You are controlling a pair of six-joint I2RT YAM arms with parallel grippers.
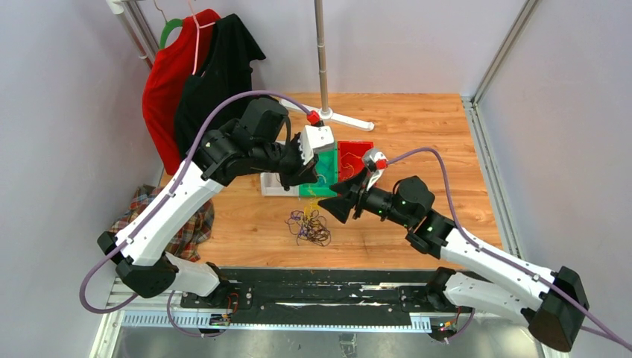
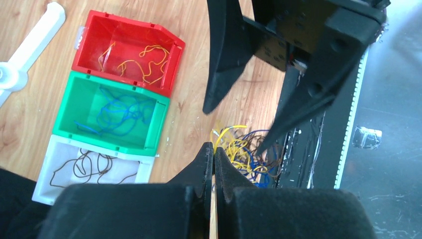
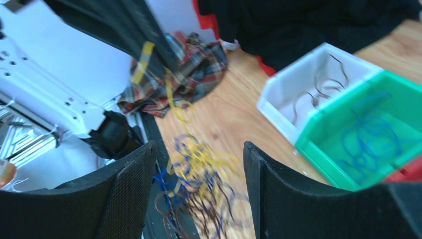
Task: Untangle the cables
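A tangle of yellow, blue and dark cables (image 1: 308, 226) lies on the wooden table near its front edge; it also shows in the left wrist view (image 2: 246, 154) and, blurred, in the right wrist view (image 3: 199, 174). My left gripper (image 2: 214, 149) is shut on a yellow cable (image 3: 171, 97) that hangs down from it to the tangle. In the top view the left gripper (image 1: 313, 181) is just above and behind the tangle. My right gripper (image 3: 199, 149) is open and empty, with its jaws spread above the tangle, right of it in the top view (image 1: 335, 203).
Three bins stand behind the tangle: a red bin (image 2: 127, 24) with yellow-orange cables, a green bin (image 2: 157, 124) with blue cables, a white bin (image 2: 50, 159) with dark cables. A plaid cloth (image 1: 186, 224) lies left. Hanging shirts (image 1: 194, 82) and a pole stand (image 1: 322, 52) are behind. A black rail (image 1: 313, 287) runs along the front.
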